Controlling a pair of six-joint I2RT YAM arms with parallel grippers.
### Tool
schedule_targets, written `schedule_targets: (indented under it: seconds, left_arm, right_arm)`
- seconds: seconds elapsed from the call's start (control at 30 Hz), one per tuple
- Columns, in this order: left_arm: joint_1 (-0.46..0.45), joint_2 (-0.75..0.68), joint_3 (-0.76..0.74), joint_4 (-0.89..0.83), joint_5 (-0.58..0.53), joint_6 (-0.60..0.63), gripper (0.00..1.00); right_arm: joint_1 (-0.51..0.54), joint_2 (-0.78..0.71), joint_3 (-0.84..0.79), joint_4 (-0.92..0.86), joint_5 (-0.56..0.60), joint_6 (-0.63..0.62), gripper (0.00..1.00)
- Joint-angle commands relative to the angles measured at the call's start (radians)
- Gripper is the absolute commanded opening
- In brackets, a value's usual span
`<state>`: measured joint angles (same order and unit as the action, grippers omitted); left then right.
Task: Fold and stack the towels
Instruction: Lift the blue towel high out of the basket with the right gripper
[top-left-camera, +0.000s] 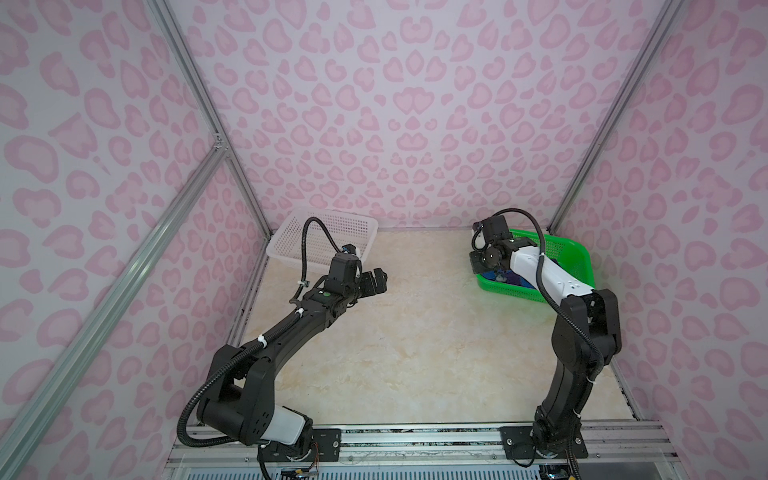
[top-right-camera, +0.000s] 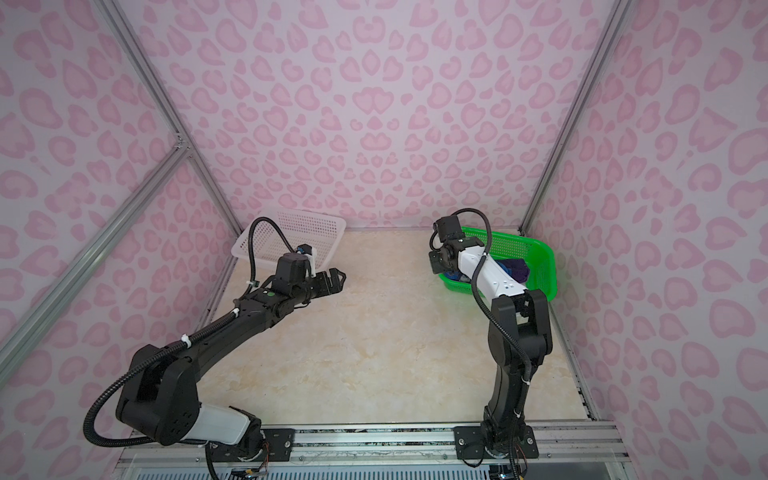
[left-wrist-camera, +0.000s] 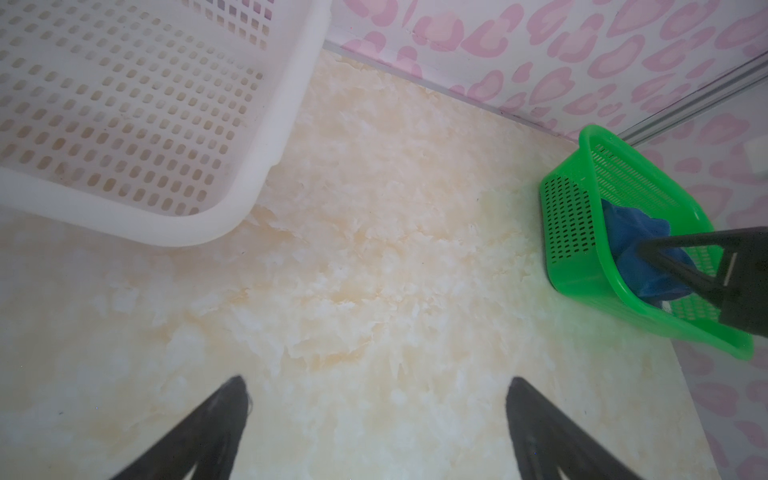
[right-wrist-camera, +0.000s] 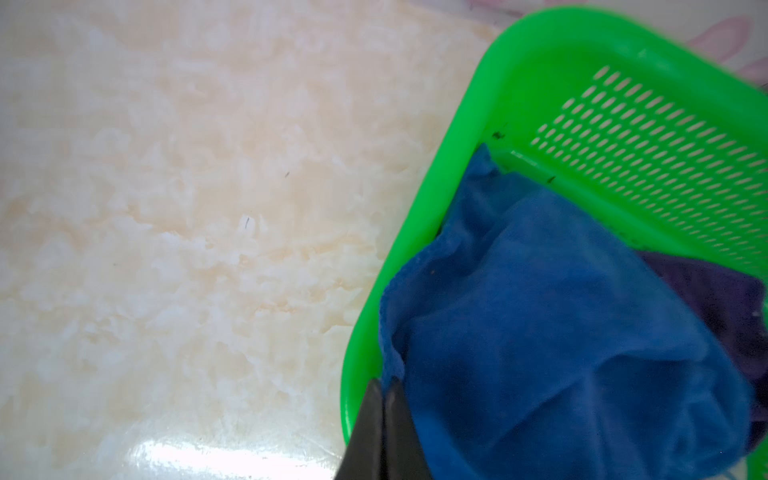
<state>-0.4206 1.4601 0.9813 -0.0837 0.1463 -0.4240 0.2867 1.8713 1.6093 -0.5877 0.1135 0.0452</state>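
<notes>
Blue towel (right-wrist-camera: 540, 332) bunched in green basket (right-wrist-camera: 540, 62), beside purple towel (right-wrist-camera: 715, 299) | right tool (right-wrist-camera: 384, 386) clenched on the blue towel's edge | left tool (left-wrist-camera: 376, 379) released, fingers spread above tabletop (left-wrist-camera: 374, 270), near white basket (left-wrist-camera: 286, 104)

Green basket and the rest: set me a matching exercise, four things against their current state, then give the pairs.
Things:
1. blue towel
2. purple towel
3. white basket
4. left gripper

States:
A. open above the table
B. holds nothing
C. pinched at its edge by the right gripper
D. lies in the green basket, partly under the blue towel

Pairs: 1-C; 2-D; 3-B; 4-A
</notes>
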Motion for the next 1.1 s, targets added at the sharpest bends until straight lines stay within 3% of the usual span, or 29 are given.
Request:
schedule_targets:
  seconds: [0.0,0.2,0.4,0.8,1.07]
  left_arm:
    - [0.000,-0.020,-0.008,0.019,-0.013,0.008,0.98]
    - [0.000,-0.039,-0.022,0.028,-0.029,0.007,0.98]
    - [0.000,-0.058,-0.041,0.042,-0.048,0.003,0.98]
    - [0.000,-0.147,-0.102,0.091,-0.121,0.009,0.98]
    - [0.000,-0.289,-0.143,0.090,-0.167,0.053,0.98]
  right_arm:
    - [-0.009,-0.045,0.063,-0.022,0.042,-0.010,0.00]
    - [-0.009,-0.131,0.185,0.002,0.056,-0.056,0.00]
    - [0.024,-0.165,0.352,-0.033,-0.007,-0.105,0.00]
    - [0.301,-0.107,0.750,-0.183,-0.110,-0.212,0.00]
    - [0.481,-0.087,0.811,-0.173,-0.155,-0.231,0.00]
